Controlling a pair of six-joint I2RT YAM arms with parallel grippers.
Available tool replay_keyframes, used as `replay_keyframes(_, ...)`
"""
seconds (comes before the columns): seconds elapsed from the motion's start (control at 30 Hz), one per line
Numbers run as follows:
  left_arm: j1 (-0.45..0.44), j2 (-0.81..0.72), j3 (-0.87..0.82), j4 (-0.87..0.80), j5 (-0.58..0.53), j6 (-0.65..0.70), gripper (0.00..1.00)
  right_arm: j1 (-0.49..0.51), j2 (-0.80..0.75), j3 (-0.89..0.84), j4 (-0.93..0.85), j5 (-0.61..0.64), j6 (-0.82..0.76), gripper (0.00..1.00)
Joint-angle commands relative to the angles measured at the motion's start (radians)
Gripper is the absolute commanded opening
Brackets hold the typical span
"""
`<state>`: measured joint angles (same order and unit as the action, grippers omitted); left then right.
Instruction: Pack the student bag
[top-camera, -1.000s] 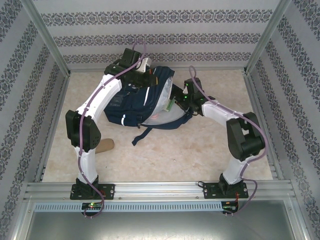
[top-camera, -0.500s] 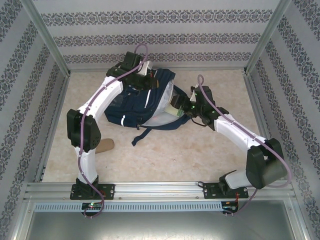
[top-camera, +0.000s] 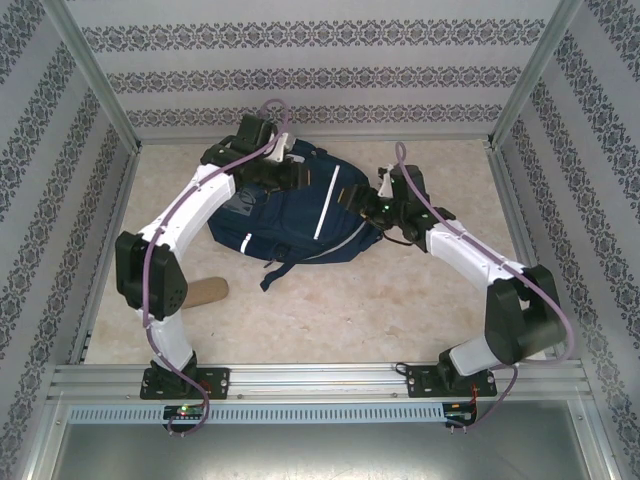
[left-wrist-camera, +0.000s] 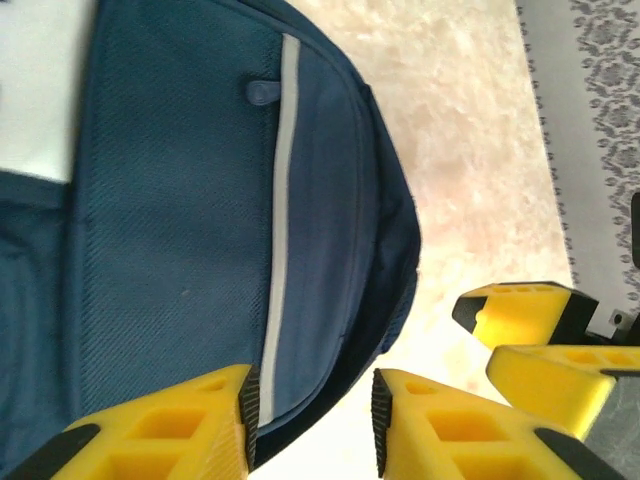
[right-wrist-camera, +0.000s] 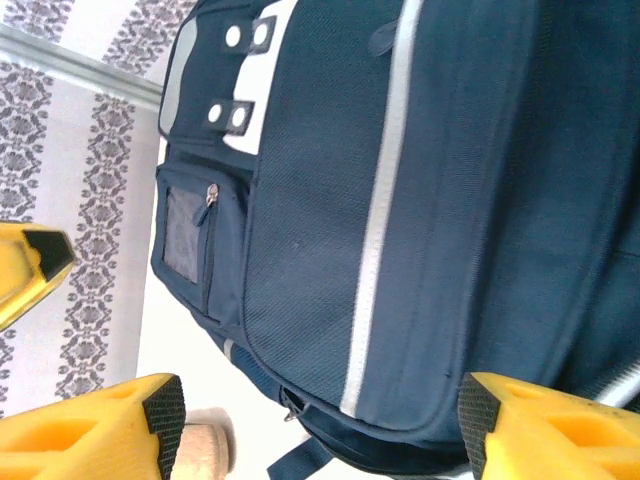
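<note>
Lying flat toward the far middle of the table (top-camera: 400, 310), the student bag (top-camera: 300, 215) has its navy front and white stripes facing up. The left gripper (left-wrist-camera: 310, 415) hangs over the middle of its front, jaws a little apart and clamped on nothing. The right gripper (right-wrist-camera: 320, 430) sits over the bag's right side, jaws spread wide and empty. A tan object (top-camera: 208, 292) lies by the left arm (top-camera: 170, 230), apart from the bag.

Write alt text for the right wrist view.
A navy student bag with a pale stripe lies close under the open right gripper, whose yellow fingers stand wide apart at the bottom corners. A patterned wall shows at left.
</note>
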<state>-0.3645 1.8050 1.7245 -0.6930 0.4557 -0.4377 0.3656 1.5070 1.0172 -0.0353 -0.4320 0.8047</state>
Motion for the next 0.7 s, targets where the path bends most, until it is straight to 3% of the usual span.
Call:
replay_keyframes(0.0, 0.023, -0.103, -0.082, -0.064, -0.187, -0.013, 0.41, 0.022, 0.045, 0.053, 0.005, -0.038, -0.023, 0.74)
replay_keyframes(0.17, 0.124, -0.299, -0.384, -0.031, -0.319, -0.137, 0.53, 0.042, 0.081, 0.076, -0.009, -0.026, -0.051, 0.73)
replay_keyframes(0.27, 0.202, -0.409, -0.540, -0.080, -0.421, -0.238, 0.68, 0.045, 0.095, 0.084, -0.006, -0.031, -0.055, 0.73)
replay_keyframes(0.43, 0.352, -0.537, -0.743, -0.107, -0.408, -0.398, 0.73, 0.053, 0.113, 0.096, 0.001, -0.034, -0.059, 0.74)
replay_keyframes(0.67, 0.378, -0.544, -0.817, -0.094, -0.372, -0.546, 0.85, 0.059, 0.175, 0.183, -0.088, -0.033, -0.143, 0.98)
